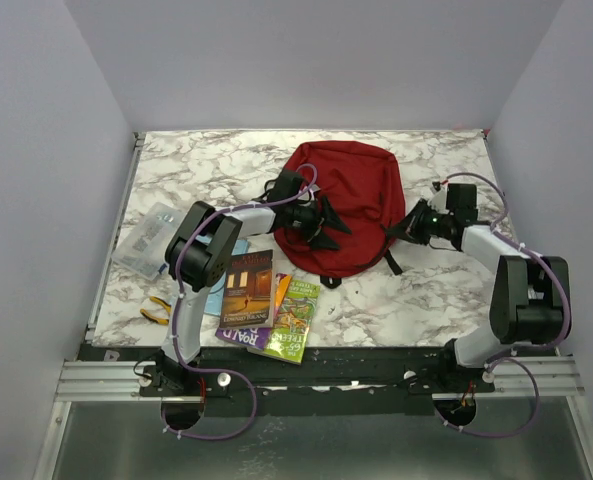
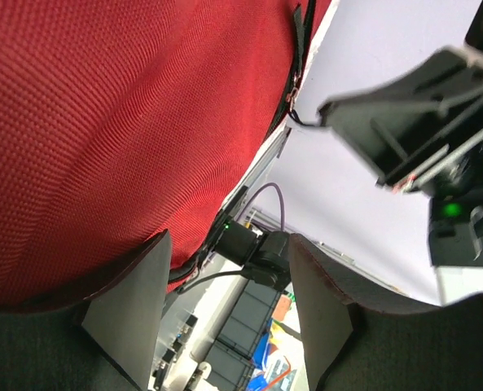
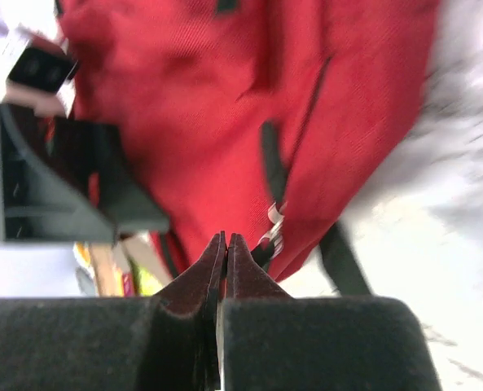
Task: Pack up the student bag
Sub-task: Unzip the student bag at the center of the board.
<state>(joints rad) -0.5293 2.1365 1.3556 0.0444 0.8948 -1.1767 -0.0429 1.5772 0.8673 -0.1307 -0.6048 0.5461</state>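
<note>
The student bag (image 1: pixel 348 200) is a dark-red backpack lying flat in the middle of the table. My left gripper (image 1: pixel 326 226) is open and empty, held over the bag's near left part. In the left wrist view (image 2: pixel 229 301) red fabric (image 2: pixel 103 122) fills the upper left beside its left finger. My right gripper (image 1: pixel 400 228) is at the bag's right edge, and in the right wrist view (image 3: pixel 226 239) its jaws are pressed together. A metal zipper pull (image 3: pixel 272 228) with a black cord hangs just right of its tips. I see nothing between the jaws.
Three books (image 1: pixel 266 298) lie overlapping near the front edge, left of the bag. A clear pouch (image 1: pixel 148 240) lies at the far left. An orange-handled tool (image 1: pixel 156 312) lies near the front left. A black strap (image 1: pixel 390 262) trails from the bag's near right side.
</note>
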